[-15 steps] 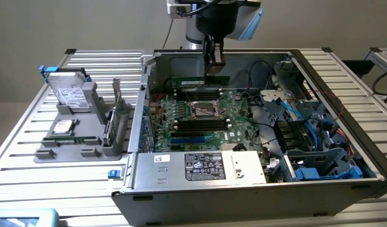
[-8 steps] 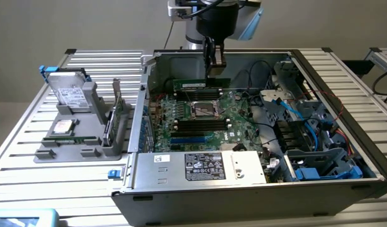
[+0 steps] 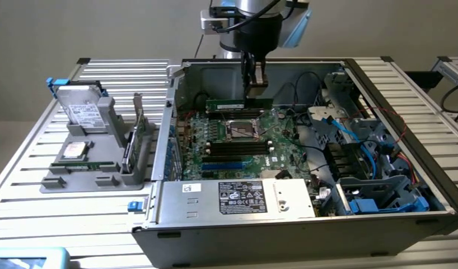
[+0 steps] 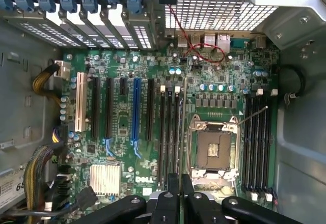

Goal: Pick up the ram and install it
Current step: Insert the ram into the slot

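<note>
**Above the motherboard: ram lifted, not yet seated**

Inside the open computer case, the jaws are closed on the top edge of the ram. They hold it level and on edge, just above the motherboard and close beside the CPU socket. The memory slots flanking that socket look empty. By my judgement the pick-up is done and the ram is not yet pressed into a slot.
</note>
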`<state>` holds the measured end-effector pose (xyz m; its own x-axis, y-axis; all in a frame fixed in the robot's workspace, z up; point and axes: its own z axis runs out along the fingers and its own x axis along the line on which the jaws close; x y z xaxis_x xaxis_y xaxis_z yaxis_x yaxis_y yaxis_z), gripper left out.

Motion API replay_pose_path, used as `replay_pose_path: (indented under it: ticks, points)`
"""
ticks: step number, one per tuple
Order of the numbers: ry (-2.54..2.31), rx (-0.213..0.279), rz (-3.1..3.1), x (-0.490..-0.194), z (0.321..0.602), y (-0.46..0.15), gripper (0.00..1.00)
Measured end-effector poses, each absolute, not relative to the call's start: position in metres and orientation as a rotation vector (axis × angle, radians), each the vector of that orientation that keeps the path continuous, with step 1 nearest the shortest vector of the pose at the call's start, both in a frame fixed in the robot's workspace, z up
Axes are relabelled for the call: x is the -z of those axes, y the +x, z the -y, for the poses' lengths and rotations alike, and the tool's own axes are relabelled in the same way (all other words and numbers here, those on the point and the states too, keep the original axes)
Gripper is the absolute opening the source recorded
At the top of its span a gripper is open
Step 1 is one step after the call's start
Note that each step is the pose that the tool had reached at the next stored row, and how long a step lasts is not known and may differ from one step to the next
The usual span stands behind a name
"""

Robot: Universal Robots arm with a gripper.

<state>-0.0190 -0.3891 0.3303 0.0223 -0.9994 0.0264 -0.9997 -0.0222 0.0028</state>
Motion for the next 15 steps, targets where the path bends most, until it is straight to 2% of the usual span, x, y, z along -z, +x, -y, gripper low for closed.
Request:
replay_pose_path:
  ticks: [15]
  points:
    - [2.231, -0.029, 2.181, -0.305, 0.394, -0.016, 0.13]
